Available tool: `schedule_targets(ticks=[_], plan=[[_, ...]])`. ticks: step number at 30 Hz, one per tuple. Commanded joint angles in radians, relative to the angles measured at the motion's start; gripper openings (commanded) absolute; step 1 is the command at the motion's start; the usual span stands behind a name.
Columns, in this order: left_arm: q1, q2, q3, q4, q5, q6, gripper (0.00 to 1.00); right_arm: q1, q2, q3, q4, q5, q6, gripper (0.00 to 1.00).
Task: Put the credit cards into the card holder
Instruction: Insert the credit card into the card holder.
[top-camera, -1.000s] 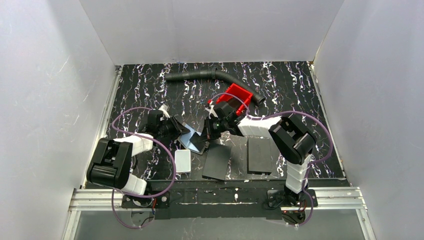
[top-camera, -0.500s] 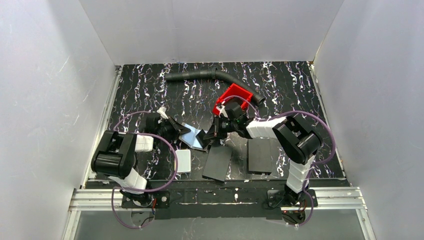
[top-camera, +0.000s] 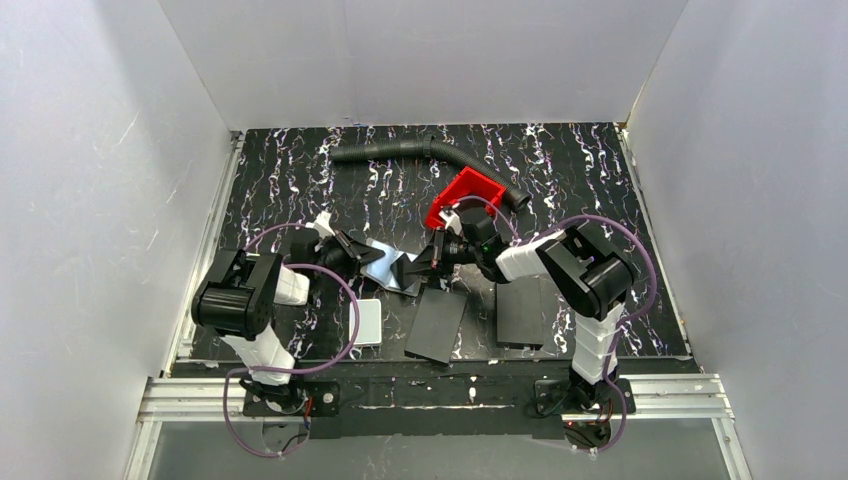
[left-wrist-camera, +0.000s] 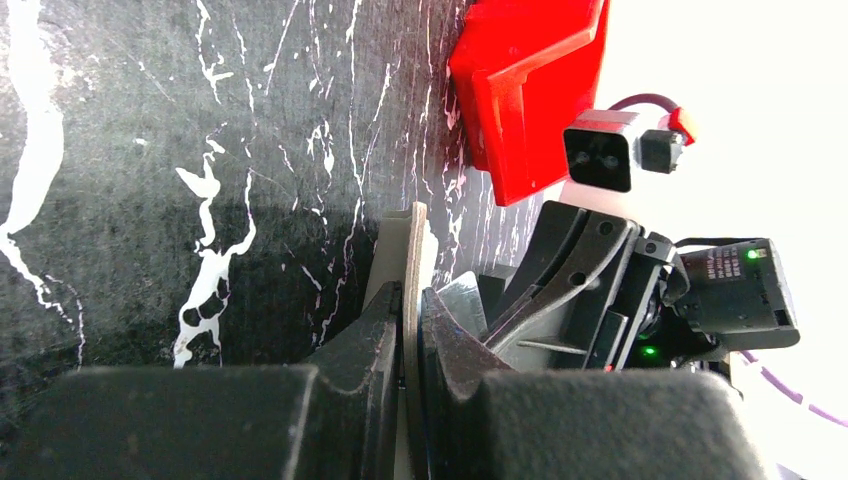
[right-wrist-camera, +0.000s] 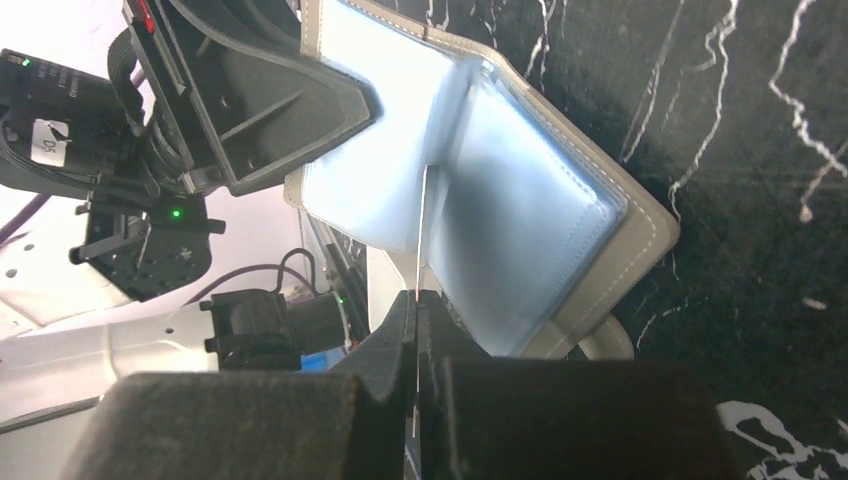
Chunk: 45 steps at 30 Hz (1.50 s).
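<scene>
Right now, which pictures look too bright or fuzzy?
Left wrist view: the corner behind the red tray is washed out white, and the left gripper, shut on the card holder, is a dark blur. Right wrist view: the holder's inner faces glow pale blue with glare; the right gripper pinching a credit card is fuzzy. Top view: evenly lit, sharp.

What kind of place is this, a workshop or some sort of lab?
Most likely a robotics lab test booth: a left arm and right arm bolted to a metal rail, plain white walls boxing in a marbled black tabletop, plus props like a red tray and black hose.
</scene>
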Motion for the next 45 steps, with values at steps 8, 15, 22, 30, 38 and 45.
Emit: schedule_targets(ticks=[8,15,22,30,38,45], plan=[[0.023,0.039,-0.032,0.078,0.035,-0.031,0.0,-0.012,-0.036,-0.075,0.197,-0.038,0.089,0.01],[0.025,0.056,-0.037,0.094,0.04,-0.041,0.0,-0.012,-0.018,-0.066,0.205,-0.042,0.091,0.01],[0.03,0.079,-0.047,0.142,0.038,-0.069,0.0,-0.017,-0.029,-0.021,-0.044,0.036,-0.039,0.01],[0.045,0.143,-0.067,0.242,0.037,-0.119,0.0,-0.017,-0.041,0.01,-0.175,0.087,-0.116,0.01],[0.046,0.145,-0.082,0.271,0.03,-0.129,0.0,-0.014,-0.023,0.036,-0.155,0.069,-0.106,0.01],[0.045,0.16,-0.082,0.283,0.032,-0.136,0.0,-0.007,0.006,0.021,0.005,-0.002,-0.019,0.01]])
